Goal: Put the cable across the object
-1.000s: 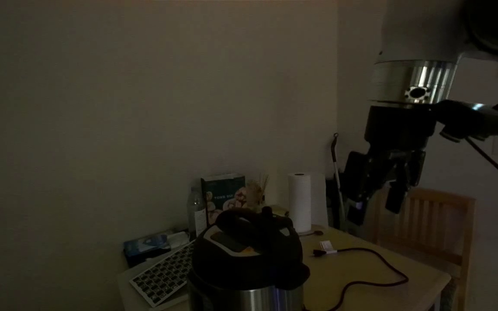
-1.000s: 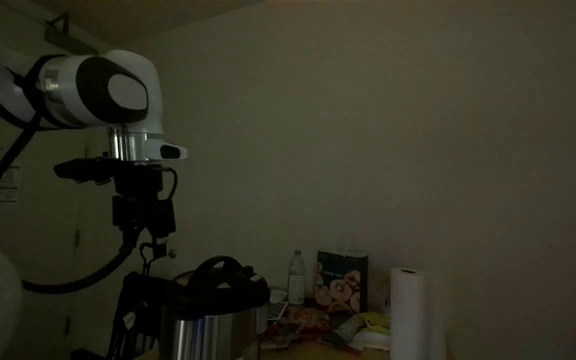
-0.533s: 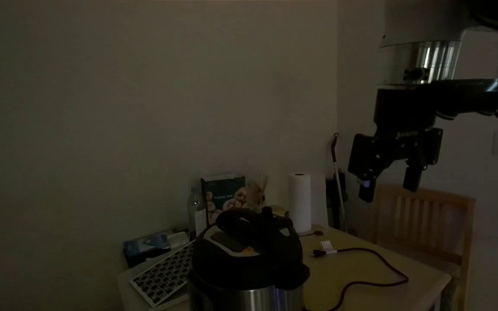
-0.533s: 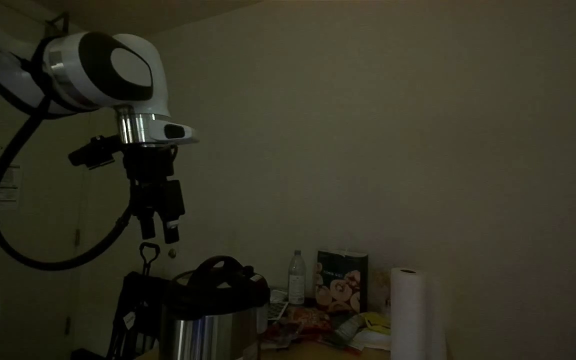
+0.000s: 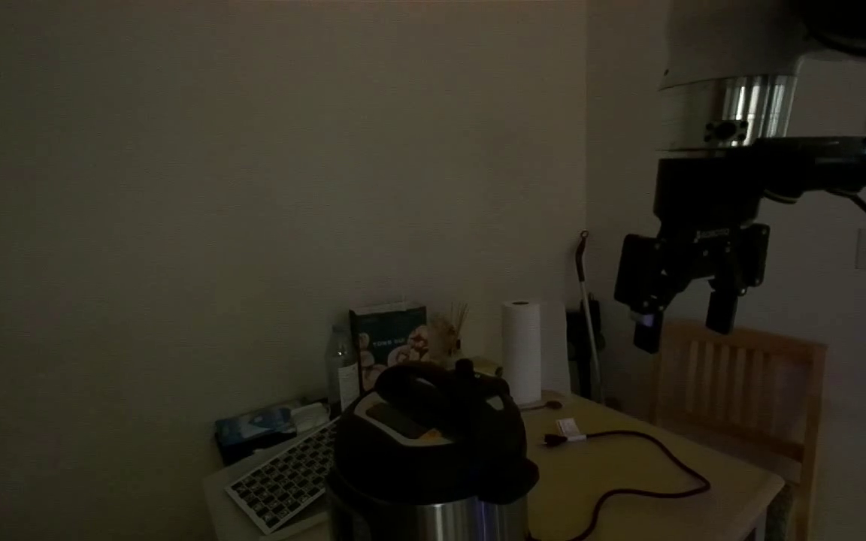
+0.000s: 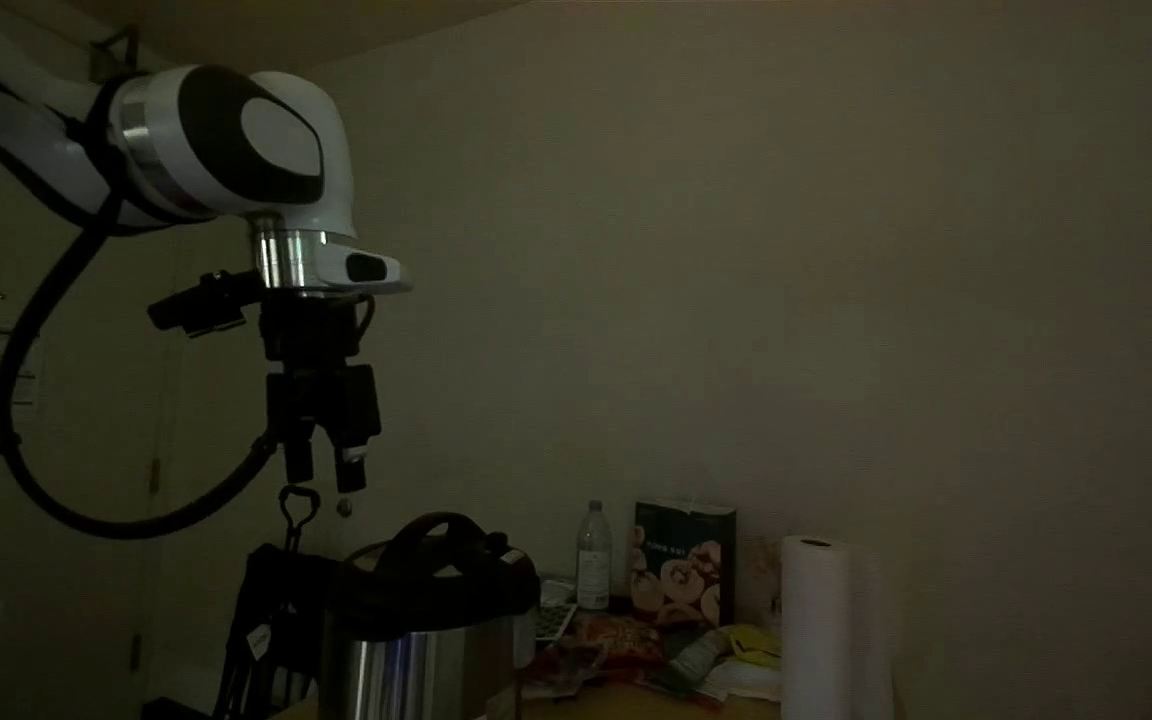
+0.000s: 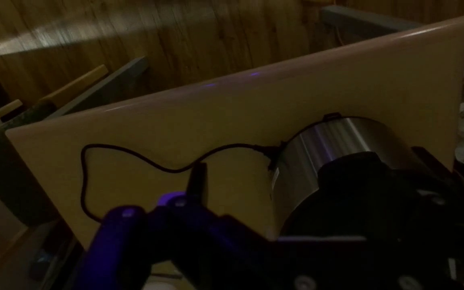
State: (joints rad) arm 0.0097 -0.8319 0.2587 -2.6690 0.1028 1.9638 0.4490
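The black cable (image 5: 621, 492) lies in loose curves on the table, its plug end with a white tag near the paper towel roll. In the wrist view the cable (image 7: 232, 145) runs to the base of a pressure cooker (image 7: 312, 161) with a steel body and black lid. The cooker also stands in both exterior views (image 5: 418, 473) (image 6: 426, 670). My gripper (image 5: 684, 323) is open and empty, pointing down, well above the table. In an exterior view the gripper (image 6: 325, 468) is higher than the cooker lid. The plug end is hidden in the wrist view.
The wooden table (image 5: 628, 469) holds a paper towel roll (image 5: 522, 353), a bottle (image 5: 344, 376), a dark green box (image 5: 388, 338) and a white keyboard-like item (image 5: 283, 477). Snack bags (image 6: 616, 640) lie behind the cooker. A wooden chair (image 5: 741, 391) stands at the table's edge.
My gripper has risen and turned about its vertical axis, then shifted slightly towards the cooker side in an exterior view. The cable and cooker have not moved.
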